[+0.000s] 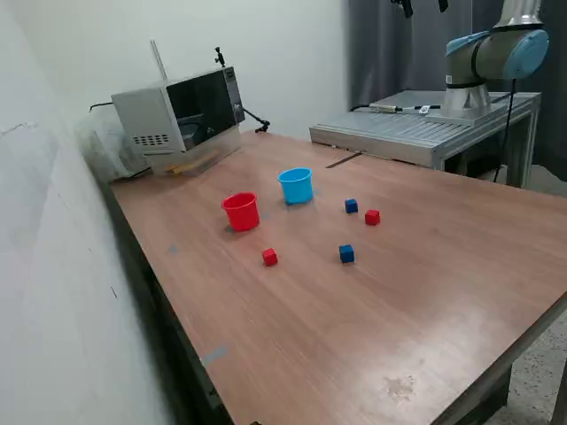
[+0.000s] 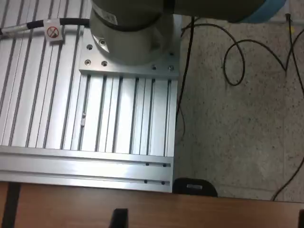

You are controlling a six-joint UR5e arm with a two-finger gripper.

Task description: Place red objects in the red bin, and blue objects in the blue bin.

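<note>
- Wood-topped table fills the exterior view, set against a white wall, with a grey microwave-like box at its far corner.
- Near the table's middle stand the red cup and, just beside it toward the exterior view's right, the light blue cup; both are upright and apart from each other.
- One red cube lies in front of the red cup; the other red cube lies to the right of the light blue cup.
- One blue cube sits just beside that second red cube; the other blue cube lies nearer the camera.
- All four cubes rest on the bare table, outside both cups.
- Beyond the table, the arm's base stands on a ribbed metal platform; the gripper is at the top edge, and I cannot tell how its fingers stand.
- Wrist view: the ribbed platform, the arm's base, black cables on a speckled floor, and a strip of the table's edge.
- Dark finger tips barely show; neither cups nor cubes appear.
</note>
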